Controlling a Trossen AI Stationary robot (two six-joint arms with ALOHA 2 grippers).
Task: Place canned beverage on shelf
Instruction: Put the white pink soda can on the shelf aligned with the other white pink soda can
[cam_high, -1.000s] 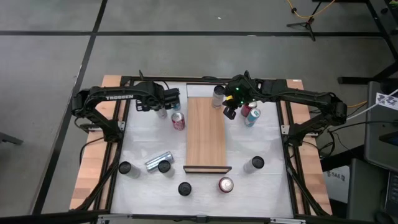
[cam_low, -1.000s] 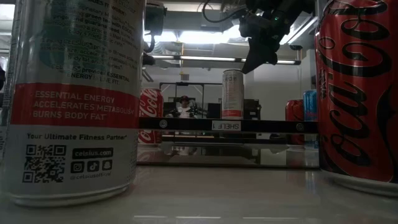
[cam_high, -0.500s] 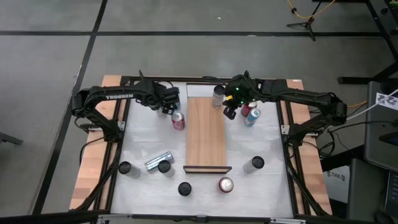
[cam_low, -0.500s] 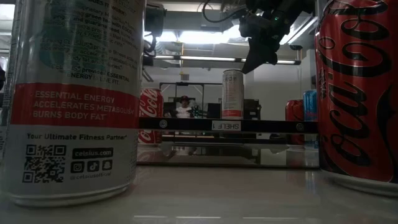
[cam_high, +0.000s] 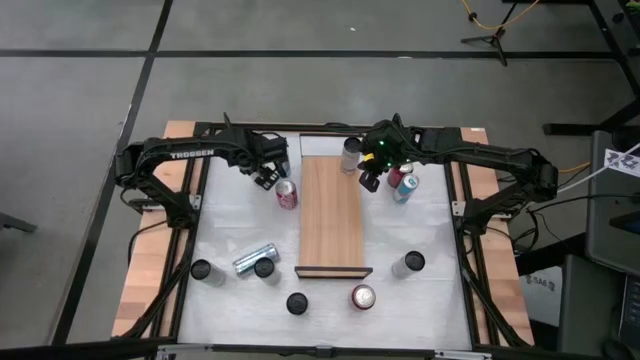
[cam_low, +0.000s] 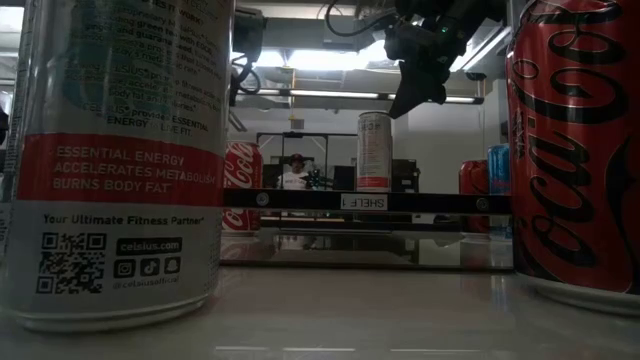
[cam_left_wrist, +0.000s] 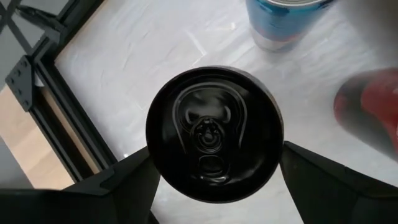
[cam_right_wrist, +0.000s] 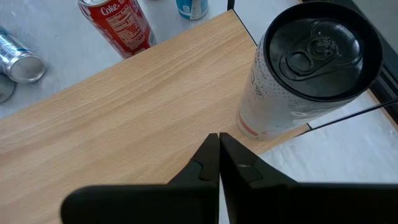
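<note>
The shelf (cam_high: 332, 222) is a light-brown plank along the table's middle; its dark lip (cam_low: 365, 201) faces the near edge. One pale can with a black top (cam_high: 351, 153) (cam_right_wrist: 305, 74) stands on its far right corner. My right gripper (cam_high: 370, 180) (cam_right_wrist: 219, 146) hangs shut above the plank beside that can, touching nothing. Left of the shelf's far end, my left gripper (cam_high: 267, 176) points steeply down over a black-topped can (cam_left_wrist: 214, 130), one finger on each side. My left gripper has the black-topped can between its two fingers (cam_left_wrist: 124, 180), which come from above onto opposite sides of its wall just under the rim (cam_left_wrist: 151, 149). The can's own top hides the pads. The can is upright; whether its base is on the table cannot be told.
A red cola can (cam_high: 287, 194) (cam_left_wrist: 370, 109) and a blue-and-white can (cam_left_wrist: 286, 22) stand close by the left gripper. Two more cans (cam_high: 402, 185) stand right of the shelf. Several cans, one lying (cam_high: 252, 260), are spread along the near side; two (cam_low: 120, 160) (cam_low: 575, 150) crowd the low camera.
My left gripper has rolled about its own pointing line, so its fingers now lie slanted across the table instead of along it; it has stayed in the same place.
</note>
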